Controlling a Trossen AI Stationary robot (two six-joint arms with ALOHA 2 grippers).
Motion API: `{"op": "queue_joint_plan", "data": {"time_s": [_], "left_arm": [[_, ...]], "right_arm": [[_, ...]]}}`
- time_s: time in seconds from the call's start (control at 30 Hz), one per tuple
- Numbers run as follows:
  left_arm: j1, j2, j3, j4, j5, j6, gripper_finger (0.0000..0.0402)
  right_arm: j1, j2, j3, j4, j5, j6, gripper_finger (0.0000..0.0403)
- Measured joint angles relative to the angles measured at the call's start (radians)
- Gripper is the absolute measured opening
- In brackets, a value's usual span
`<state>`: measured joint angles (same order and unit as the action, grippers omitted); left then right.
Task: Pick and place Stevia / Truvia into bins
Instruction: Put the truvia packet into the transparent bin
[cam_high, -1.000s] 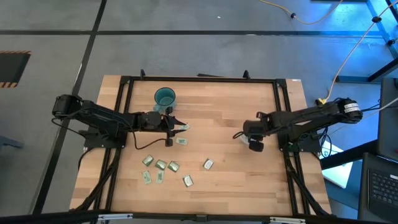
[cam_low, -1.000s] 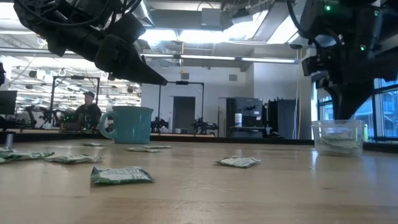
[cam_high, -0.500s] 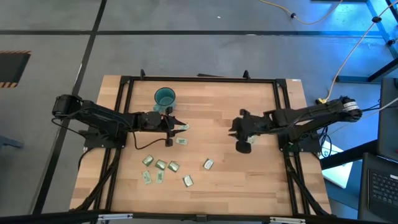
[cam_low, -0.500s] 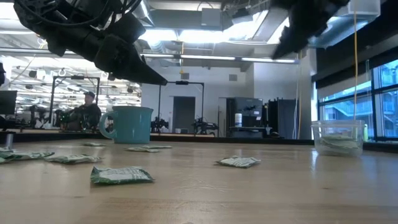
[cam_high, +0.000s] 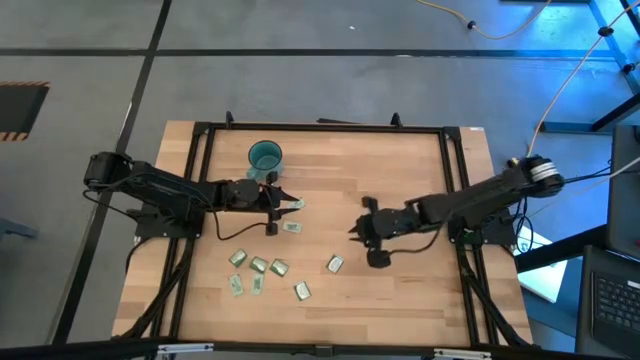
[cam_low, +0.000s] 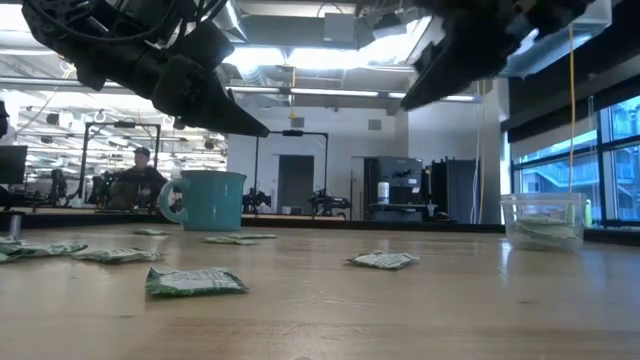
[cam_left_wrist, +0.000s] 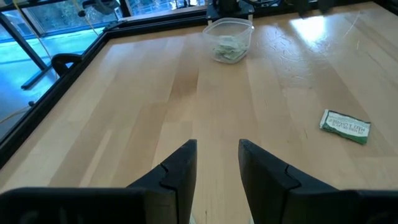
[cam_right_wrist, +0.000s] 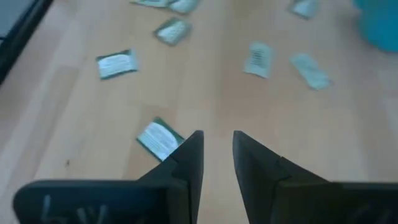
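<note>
Sachet (cam_right_wrist: 159, 138) part-hidden behind right claw (cam_right_wrist: 217, 144)

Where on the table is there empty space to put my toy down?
Bare wood lies along the far edge to the right of the teal cup, and at the front right corner. It is crowded with sachets at the front left, near the left gripper. The right gripper hangs mid-table.

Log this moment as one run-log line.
right gripper: open, empty, above table near sachet | left gripper: open, hovering near teal cup | clear cup: holds sachets | loose sachets on table
</note>
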<state>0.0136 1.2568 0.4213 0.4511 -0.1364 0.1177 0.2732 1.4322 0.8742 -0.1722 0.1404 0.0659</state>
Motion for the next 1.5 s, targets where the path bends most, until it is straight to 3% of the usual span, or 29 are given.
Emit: {"op": "queue_joint_plan", "data": {"time_s": [0.17, 0.5, 1.23, 1.5], "left_arm": [[0.000, 0.000, 0.000, 0.000, 0.000, 0.000, 0.0114], [0.000, 0.000, 0.000, 0.000, 0.000, 0.000, 0.0114], [0.000, 0.000, 0.000, -0.007, 0.000, 0.000, 0.0114], [0.000, 0.000, 0.000, -0.006, 0.000, 0.000, 0.0114]], "right_arm": [[0.003, 0.138, 0.000, 0.136, -0.092, -0.032, 0.0090], [0.003, 0.327, 0.009, 0.164, -0.093, -0.055, 0.0090], [0.003, 0.434, 0.014, 0.240, -0.170, -0.039, 0.0088], [0.002, 0.440, 0.015, 0.233, -0.163, -0.021, 0.0029]]}}
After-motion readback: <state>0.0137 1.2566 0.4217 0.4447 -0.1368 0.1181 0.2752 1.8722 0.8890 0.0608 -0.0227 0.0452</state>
